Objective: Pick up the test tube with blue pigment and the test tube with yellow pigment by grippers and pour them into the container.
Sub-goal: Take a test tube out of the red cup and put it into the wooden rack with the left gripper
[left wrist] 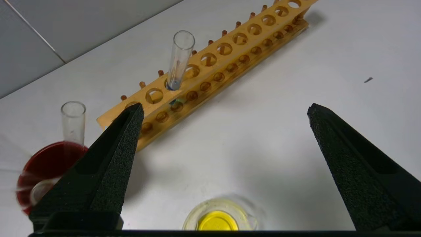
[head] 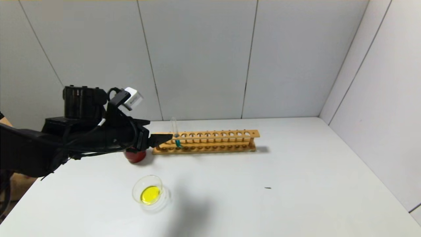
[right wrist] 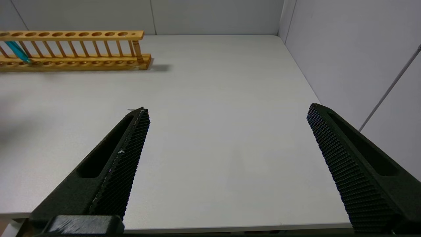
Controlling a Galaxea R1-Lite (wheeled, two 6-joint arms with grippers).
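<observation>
Yellow-filled container (head: 150, 194) (blue tube (head: 176, 135) racked)

Left arm (head: 65, 144) is all chunky black housing with black cables looped over it and a pale grey-white block (head: 131, 98) on top; both grippers have long tapered black fingers (right wrist: 348, 171) with grippy textured pads (left wrist: 121, 164), each with a slot.

The left arm is reached forward from the robot's left side, its gripper (head: 164, 139) held above the table with the jaws spread wide — nothing is gripped. The right gripper (right wrist: 227, 113) is seen only from its own wrist — likewise spread wide, holding nothing.
</observation>
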